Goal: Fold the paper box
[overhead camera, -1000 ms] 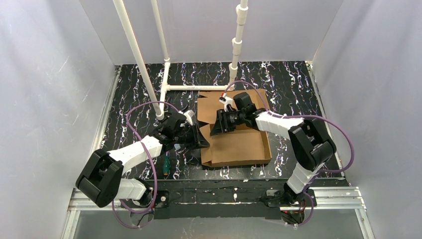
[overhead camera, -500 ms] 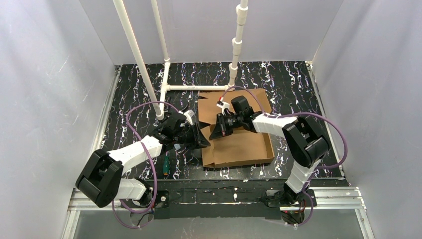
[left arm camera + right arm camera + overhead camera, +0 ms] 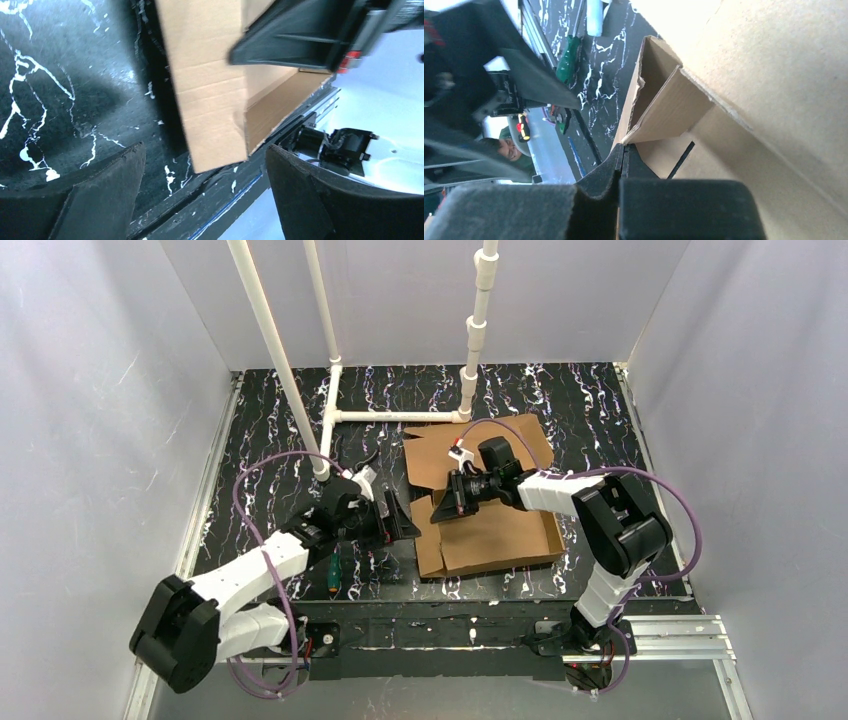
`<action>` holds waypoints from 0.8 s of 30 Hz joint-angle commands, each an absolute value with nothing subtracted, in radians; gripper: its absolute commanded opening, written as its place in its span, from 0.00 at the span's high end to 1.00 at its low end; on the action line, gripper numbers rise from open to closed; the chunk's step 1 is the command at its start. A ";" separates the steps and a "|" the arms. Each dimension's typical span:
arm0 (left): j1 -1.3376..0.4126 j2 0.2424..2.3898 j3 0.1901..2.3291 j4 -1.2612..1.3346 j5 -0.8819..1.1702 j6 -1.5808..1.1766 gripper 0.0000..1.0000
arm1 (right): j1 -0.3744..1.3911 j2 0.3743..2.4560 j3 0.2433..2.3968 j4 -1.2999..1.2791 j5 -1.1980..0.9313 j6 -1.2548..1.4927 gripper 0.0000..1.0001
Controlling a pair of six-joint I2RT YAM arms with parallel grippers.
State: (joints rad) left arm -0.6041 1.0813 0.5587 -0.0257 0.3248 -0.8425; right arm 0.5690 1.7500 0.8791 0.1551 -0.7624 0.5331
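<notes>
Beside the paper box (image 3: 500, 530), the left gripper (image 3: 403, 517) has opened wide, the right gripper (image 3: 443, 510) closed.

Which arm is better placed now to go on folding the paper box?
Right. The right gripper is shut on the left wall of the paper box; the left gripper stands open beside that edge, holding nothing.

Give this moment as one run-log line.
left gripper: open, facing paper box | right gripper: shut at corner flap | fold: partly done
</notes>
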 commanded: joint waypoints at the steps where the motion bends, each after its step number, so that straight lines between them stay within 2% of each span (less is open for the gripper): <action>1: -0.605 1.141 0.519 0.053 0.360 -0.877 0.11 | 0.552 1.684 0.869 0.238 -0.811 0.554 0.99; 15: -0.686 1.342 0.622 0.089 0.379 -0.867 0.11 | 0.501 1.674 0.856 0.220 -0.841 0.554 0.99; 20: -0.705 1.396 0.667 0.084 0.332 -0.880 0.19 | 0.494 1.668 0.849 0.196 -0.833 0.524 0.99; 24: -0.721 1.434 0.712 0.048 0.295 -0.875 0.26 | 0.487 1.669 0.855 0.172 -0.835 0.506 0.88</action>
State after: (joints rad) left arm -0.7055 1.4139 0.6498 0.0769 0.3458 -0.8825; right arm 0.4992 1.7061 0.8627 0.1810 -0.8284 0.5537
